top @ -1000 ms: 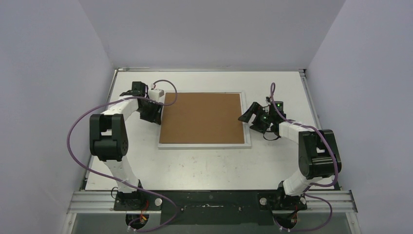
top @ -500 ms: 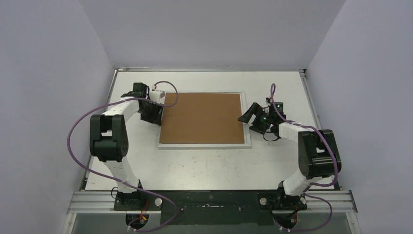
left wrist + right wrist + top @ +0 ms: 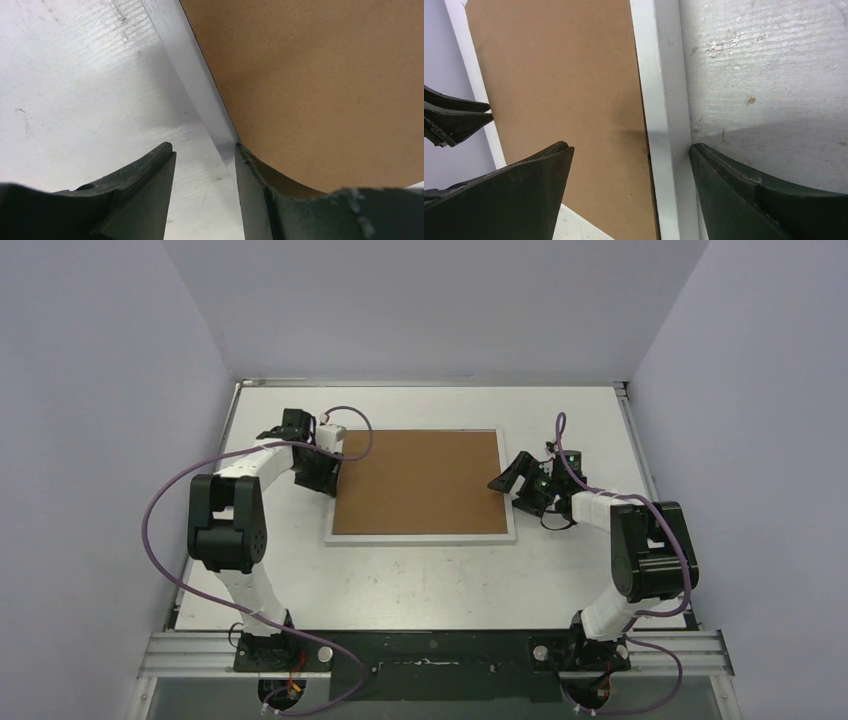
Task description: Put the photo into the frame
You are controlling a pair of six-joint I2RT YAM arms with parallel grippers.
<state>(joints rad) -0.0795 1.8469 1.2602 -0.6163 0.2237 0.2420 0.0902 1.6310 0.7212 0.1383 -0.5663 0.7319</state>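
The frame point(image 3: 420, 537) lies back side up on the table, its brown board point(image 3: 418, 482) facing me inside thin white edges. The photo is hidden. My left gripper point(image 3: 328, 478) sits at the frame's left edge, partly open with the white edge between its fingers. In the left wrist view its right finger point(image 3: 260, 200) touches the white edge point(image 3: 195, 75) where it meets the board. My right gripper point(image 3: 630, 146) stands wide open astride the frame's right rail point(image 3: 659, 100), one finger over the board and the other on the table beside the rail.
White tabletop point(image 3: 420, 585) surrounds the frame, enclosed by pale walls on three sides. Purple cables point(image 3: 160, 500) loop off both arms. The left arm's fingers point(image 3: 449, 117) show at the far side of the board in the right wrist view.
My left gripper has edged a little to the right against the frame's left edge, but that edge has not shifted with it. The right arm has stayed put.
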